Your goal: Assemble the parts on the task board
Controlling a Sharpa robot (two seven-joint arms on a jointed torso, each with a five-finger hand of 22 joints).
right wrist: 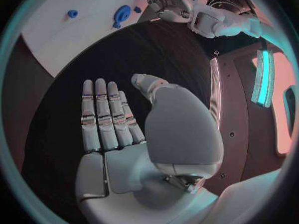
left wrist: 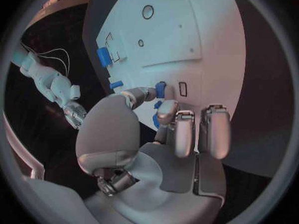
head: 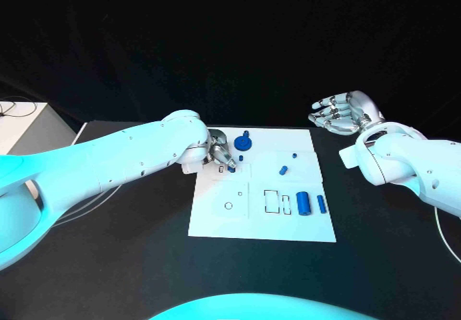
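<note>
Board (head: 288, 223): white plate mid-bench, far edge near the left hand, near edge toward the robot.
Left hand (head: 217, 152): down at the board's far-left corner, fingers curled over small blue parts; in the left wrist view thumb and a finger (left wrist: 167, 110) meet at a small peg (left wrist: 161, 88) beside an outlined slot (left wrist: 182, 88) — judged pinching it, though whether lifted or already seated cannot be told.
Right hand (head: 344, 112): raised off the board's far-right corner, over bare bench; fingers straight and side by side in the right wrist view, thumb apart, holding nothing.
Knob (head: 244, 141): larger round blue part, on the far edge just beside the left hand.
Middle pegs: two small blue pieces, one (head: 293, 156) and another (head: 284, 170), in the far-right panel — lying or standing cannot be told.
Cylinder (head: 304, 203): long blue part on the near-right area, a thinner bar (head: 322, 204) beside it, both parallel.
Open slots: two rectangular outlines (head: 272, 201) and a ring outline (head: 228, 205) in the near row, nothing blue in them.
Progress: judged early to middle — one peg in hand, several parts loose on the plate, near-row recesses unfilled.
Left to do: seat the held peg, then the knob, cylinder, bar and remaining pegs.
</note>
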